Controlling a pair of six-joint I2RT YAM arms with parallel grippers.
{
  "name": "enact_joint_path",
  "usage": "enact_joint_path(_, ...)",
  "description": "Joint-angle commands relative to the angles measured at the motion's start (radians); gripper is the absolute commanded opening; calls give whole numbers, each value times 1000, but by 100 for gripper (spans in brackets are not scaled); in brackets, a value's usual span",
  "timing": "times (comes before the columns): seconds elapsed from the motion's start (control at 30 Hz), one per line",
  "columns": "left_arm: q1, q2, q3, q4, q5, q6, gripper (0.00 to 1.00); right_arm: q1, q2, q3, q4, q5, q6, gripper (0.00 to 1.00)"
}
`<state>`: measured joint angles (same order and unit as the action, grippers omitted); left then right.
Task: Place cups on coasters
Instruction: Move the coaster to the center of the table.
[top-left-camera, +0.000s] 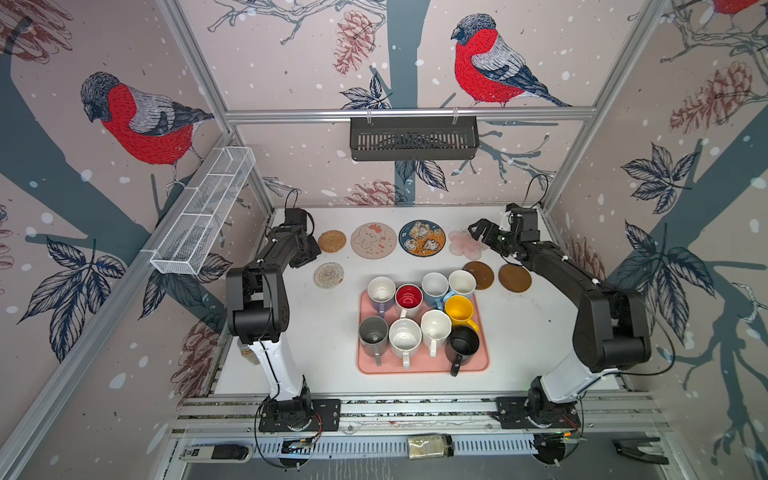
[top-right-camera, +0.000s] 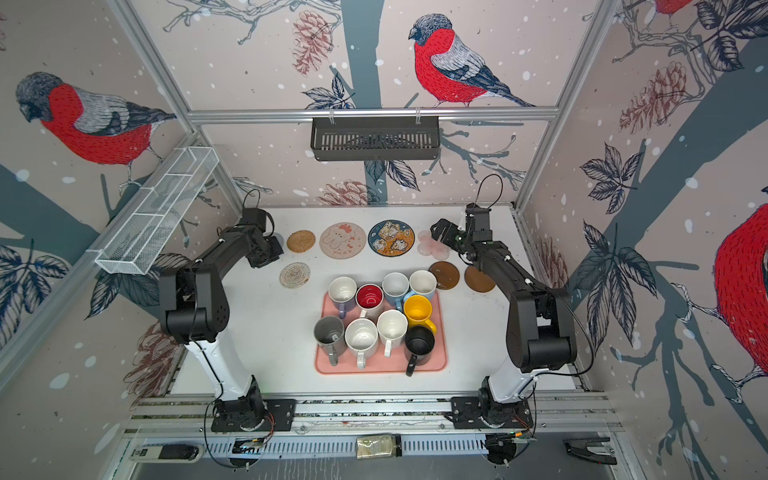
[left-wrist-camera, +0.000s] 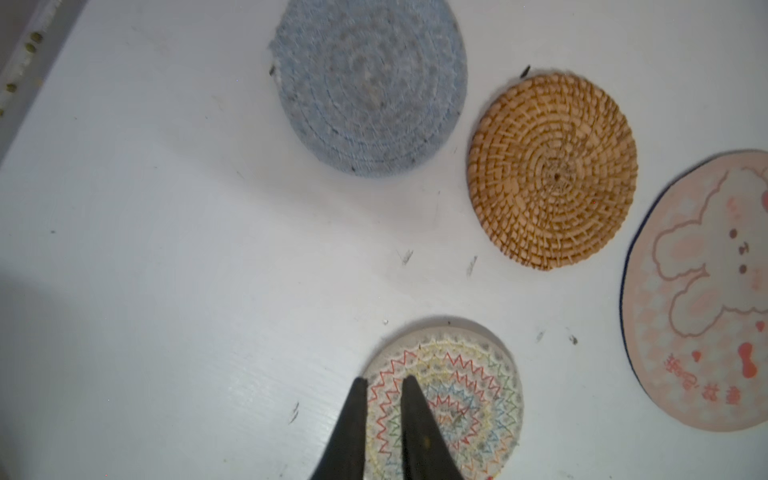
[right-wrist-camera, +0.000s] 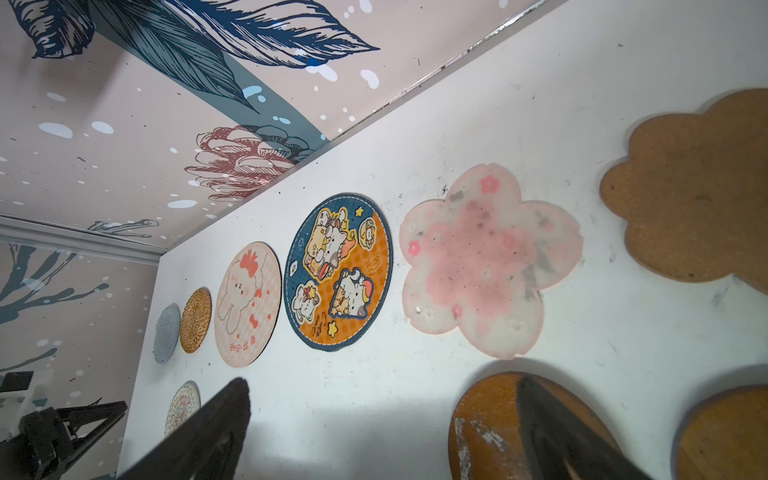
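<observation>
Pink tray (top-left-camera: 428, 365) holds cups (top-left-camera: 435, 328); left fingers (left-wrist-camera: 415, 424) seemingly near-closed over cream coaster (left-wrist-camera: 465, 390).

Close-packed handled ceramic mugs (top-left-camera: 435, 326) crowding pink rectangular tray (top-left-camera: 424, 366); bare white counter (top-left-camera: 328, 332) either side; flat round coasters (top-left-camera: 373, 241) lying beyond.

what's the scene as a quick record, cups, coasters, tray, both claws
cups: nine, upright, clustered on the tray
tray: pink, mid-table
coasters: nine, flat on the table beyond the tray, all bare
left claw: nearly shut, empty, over the cream coaster's edge
right claw: open, empty, near a brown disc
task: no cup placed yet
</observation>
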<state>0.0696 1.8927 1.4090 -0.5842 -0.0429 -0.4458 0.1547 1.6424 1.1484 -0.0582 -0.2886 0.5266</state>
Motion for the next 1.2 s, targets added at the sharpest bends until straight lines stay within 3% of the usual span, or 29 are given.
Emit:
enact_joint_path(0.0,-29,-10,-47,43,24,-10,18,9,-8,-11,31,-16,0,100)
enact_joint_path(0.5,-133,103,-90,135,38,-85,19,27,-1,-19,6,20,-23,100)
enact_joint_path(0.77,-273,82,-108,189,64,-141,19,32,12,-18,8,19,-22,100)
enact_joint_path(1.17,-392,172,23,193,107,-200,20,45,20,-3,-13,29,-30,100)
